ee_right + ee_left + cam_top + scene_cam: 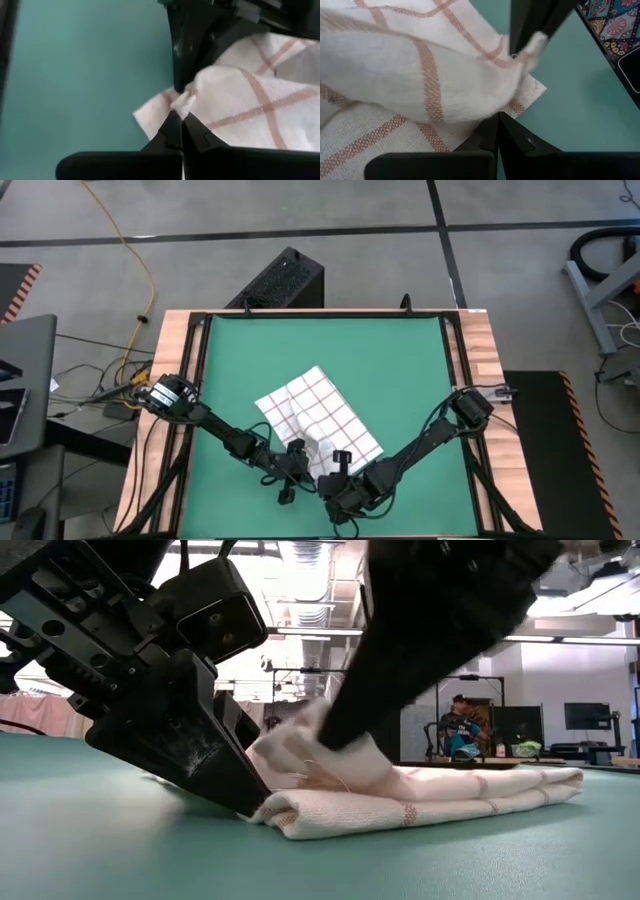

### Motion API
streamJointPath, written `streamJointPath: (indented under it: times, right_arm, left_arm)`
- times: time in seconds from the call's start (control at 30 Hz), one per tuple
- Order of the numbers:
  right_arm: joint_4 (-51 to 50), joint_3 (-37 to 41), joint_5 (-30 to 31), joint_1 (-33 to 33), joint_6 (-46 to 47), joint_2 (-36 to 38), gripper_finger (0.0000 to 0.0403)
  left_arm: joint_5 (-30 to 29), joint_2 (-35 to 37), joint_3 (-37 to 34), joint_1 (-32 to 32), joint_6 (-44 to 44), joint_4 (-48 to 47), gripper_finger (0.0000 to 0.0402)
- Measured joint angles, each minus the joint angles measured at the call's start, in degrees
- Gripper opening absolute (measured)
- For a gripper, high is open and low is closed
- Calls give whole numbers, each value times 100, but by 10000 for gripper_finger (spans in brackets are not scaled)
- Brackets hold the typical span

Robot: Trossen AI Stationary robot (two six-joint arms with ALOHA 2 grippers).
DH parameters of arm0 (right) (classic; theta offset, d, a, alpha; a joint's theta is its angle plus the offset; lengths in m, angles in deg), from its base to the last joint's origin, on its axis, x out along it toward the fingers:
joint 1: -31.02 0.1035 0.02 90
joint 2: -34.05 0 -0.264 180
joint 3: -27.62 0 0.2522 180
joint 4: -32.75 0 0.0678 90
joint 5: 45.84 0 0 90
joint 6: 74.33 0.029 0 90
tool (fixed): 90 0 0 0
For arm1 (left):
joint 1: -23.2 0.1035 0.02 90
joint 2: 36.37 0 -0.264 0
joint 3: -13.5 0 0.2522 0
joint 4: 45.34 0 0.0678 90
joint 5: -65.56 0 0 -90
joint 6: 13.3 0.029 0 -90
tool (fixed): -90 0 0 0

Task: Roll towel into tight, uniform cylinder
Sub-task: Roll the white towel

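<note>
The towel (pixel 318 420), white with a grid of thin red lines, lies partly folded on the green mat (pixel 400 360), around its middle. Its near end is bunched into a thick fold (pixel 400 805) resting on the mat. My left gripper (pixel 297 452) is shut, its tips at the fold's near left end (pixel 262 808). Just to its right, my right gripper (pixel 340 463) is shut on a raised corner of the towel (pixel 310 745). My left gripper meets the towel's bunched near fold (pixel 490 107) with its shut fingertips, slanting down from the table's left. The cloth bulges out above the tips and rests on the mat; how many layers lie between them is hidden. My right gripper pinches a small corner of the towel (pixel 183 102) between its two fingertips, only at their free ends. It slants down from the table's right side. The corner is lifted off the mat and drawn over the fold, with the rest of the towel lying on the mat.
Bare green mat (pixel 100 840) spreads to the left, right and far side of the towel. A wooden rim (pixel 480 350) frames the mat. A black box (pixel 285 280) stands beyond the far edge. A person (pixel 462 730) sits in the room behind.
</note>
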Motion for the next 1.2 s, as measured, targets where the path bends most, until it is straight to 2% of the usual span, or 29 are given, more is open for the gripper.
streamJointPath:
  times: [0.57,0.73,0.87,1.07,1.2]
  right_arm:
    - [-81,-7,-195,30,-134,-38,4]
    - [144,-8,-741,-19,-157,-256,4]
    - [181,-19,-701,-2,-110,-386,5]
    - [159,-19,-730,20,-54,-421,56]
    - [135,-19,-729,20,-42,-425,70]
  left_arm:
    - [263,0,2,13,-125,94,0]
    - [309,0,2,23,-129,110,0]
    - [342,0,3,33,-131,129,0]
    - [550,119,4,97,-147,106,0]
    - [900,495,-4,155,-158,-391,0]
